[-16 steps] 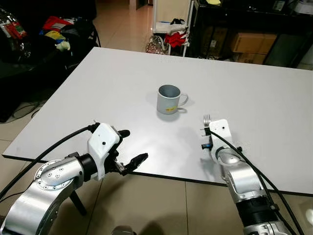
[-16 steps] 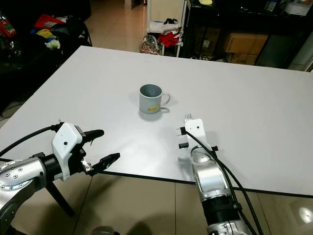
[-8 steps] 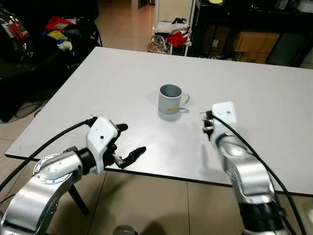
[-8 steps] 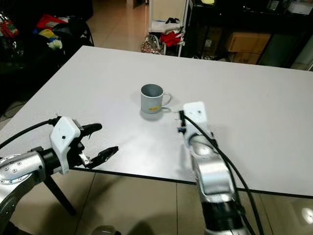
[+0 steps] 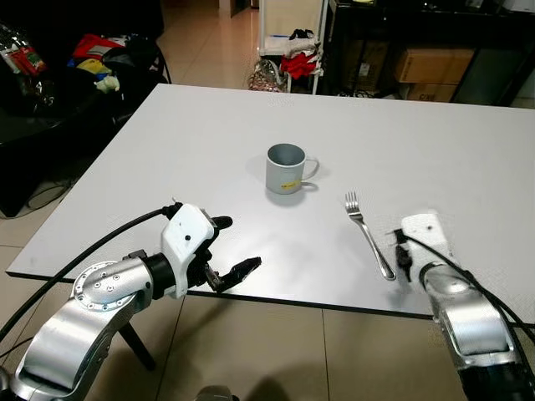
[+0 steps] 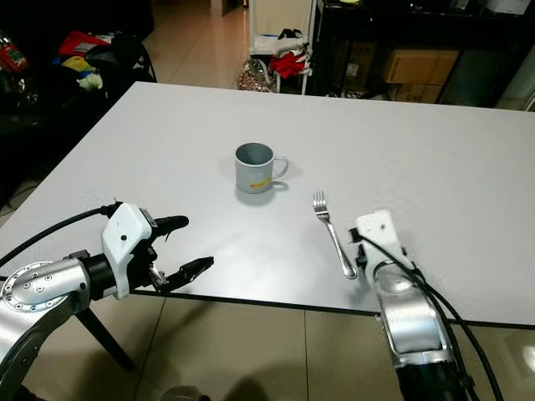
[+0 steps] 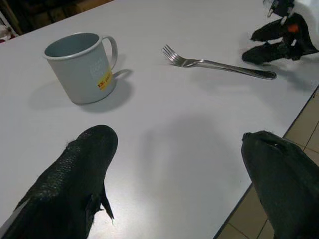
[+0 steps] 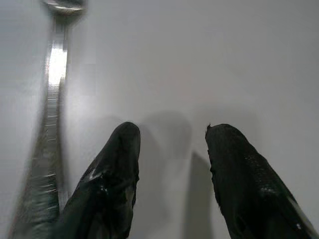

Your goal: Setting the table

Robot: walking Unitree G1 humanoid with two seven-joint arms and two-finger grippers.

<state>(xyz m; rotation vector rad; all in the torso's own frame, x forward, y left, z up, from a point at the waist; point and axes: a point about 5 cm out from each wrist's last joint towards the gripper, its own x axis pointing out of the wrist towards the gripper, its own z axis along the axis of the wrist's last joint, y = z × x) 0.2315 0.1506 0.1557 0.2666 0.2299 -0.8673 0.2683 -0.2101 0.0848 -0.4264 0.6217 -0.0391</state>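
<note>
A grey mug (image 5: 285,168) with a yellow label stands upright near the middle of the white table (image 5: 167,142). To its right a silver fork (image 5: 369,234) lies flat, tines pointing away from me. My right gripper (image 8: 172,132) rests low on the table just right of the fork's handle, open, nothing between its fingers. My left gripper (image 5: 238,244) hovers at the table's front edge, left of the mug, open and empty. From the left wrist I see the mug (image 7: 82,67), the fork (image 7: 219,64) and the right gripper (image 7: 271,42).
Beyond the table's far edge stand a white rack with red cloth (image 5: 299,58), dark shelves with cardboard boxes (image 5: 426,71), and a pile of bags (image 5: 100,58) at the back left. Tiled floor (image 5: 276,351) lies below the front edge.
My right gripper has let go of the fork, which now lies on the table right of the mug. The right arm has drawn back towards the front edge. The left arm has barely moved.
</note>
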